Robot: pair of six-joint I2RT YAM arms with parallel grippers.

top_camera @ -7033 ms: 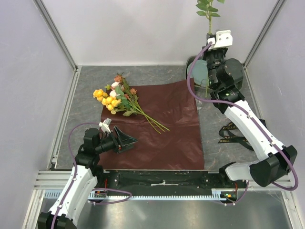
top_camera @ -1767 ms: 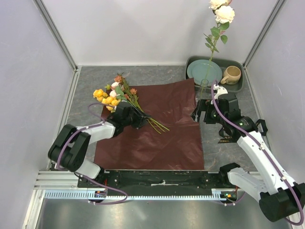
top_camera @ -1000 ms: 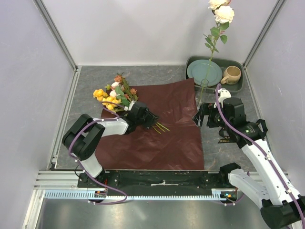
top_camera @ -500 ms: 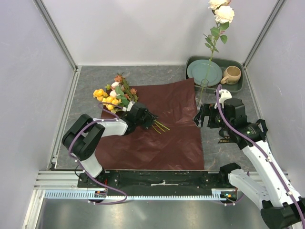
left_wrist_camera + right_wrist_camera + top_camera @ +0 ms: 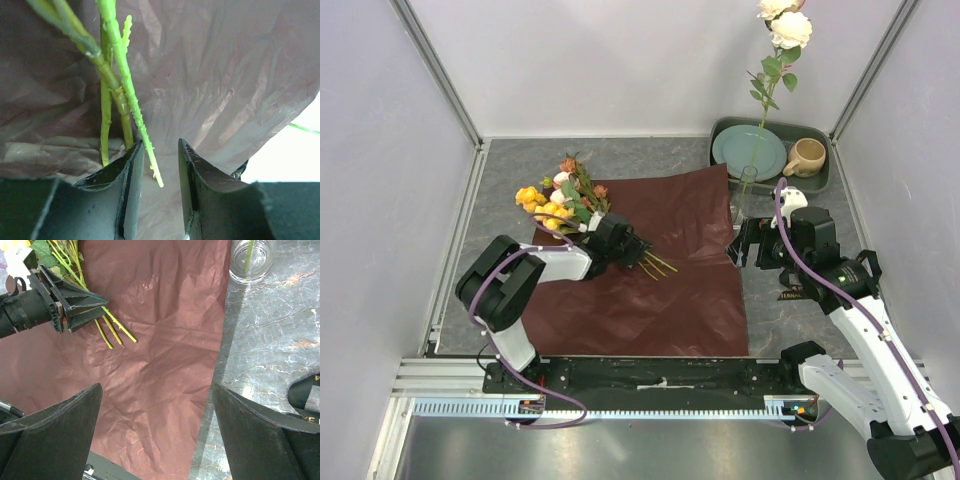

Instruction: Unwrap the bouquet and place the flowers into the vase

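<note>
The flowers (image 5: pixel 560 200) lie on the opened wrapping paper (image 5: pixel 670 290), heads far-left, stems slanting near-right. The left gripper (image 5: pixel 160 147), the nearer arm, meets their cut ends along that axis, jaws part-spread around one loose stem tip. Further right, the vase (image 5: pixel 748 183) stands beside the paper; the right gripper (image 5: pixel 156 390) hovers nearby, jaws spread wide.

Grey marbled table (image 5: pixel 510 165), white walls (image 5: pixel 620 60)
</note>
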